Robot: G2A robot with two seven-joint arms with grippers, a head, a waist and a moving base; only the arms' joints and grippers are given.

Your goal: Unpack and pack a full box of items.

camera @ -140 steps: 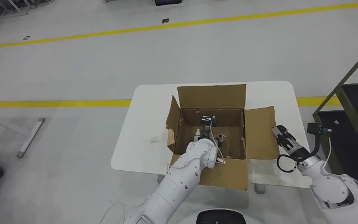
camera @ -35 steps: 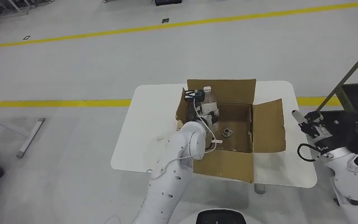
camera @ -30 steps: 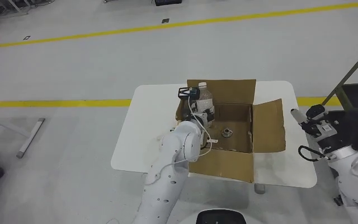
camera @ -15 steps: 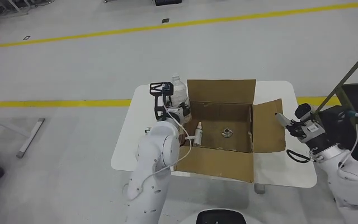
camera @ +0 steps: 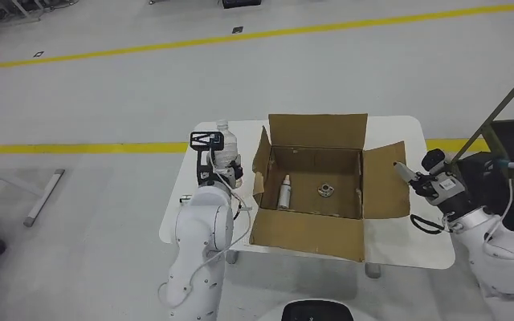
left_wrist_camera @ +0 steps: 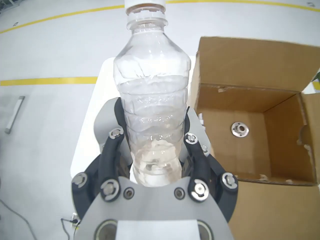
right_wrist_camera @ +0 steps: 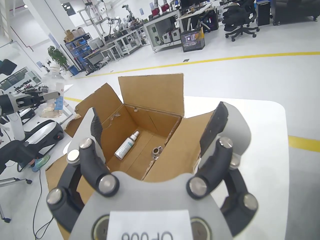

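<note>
The left gripper (left_wrist_camera: 152, 116) clamps its black-padded fingers (left_wrist_camera: 117, 116) around the lower body of a water bottle (left_wrist_camera: 150, 81) of clear, ribbed plastic with a white screw cap. It holds the bottle over the left part of the white, round-cornered table (camera: 401, 132), just beside the left flap of the cardboard box (camera: 317, 128). The bottle's base is clear of the tabletop.

The brown corrugated box stands open, its four flaps spread and their edges torn. The front flap reaches the table's near edge. On the box floor a small white spray bottle (camera: 284, 193) with a printed label lies near the left wall. A round metal fitting (camera: 324, 190) sits apart from it, toward the middle.

The right gripper (camera: 401, 170) hangs at the outer edge of the right flap, jaws spread wide and holding nothing. A printed white tag (right_wrist_camera: 147, 226) marks its wrist plate.
</note>
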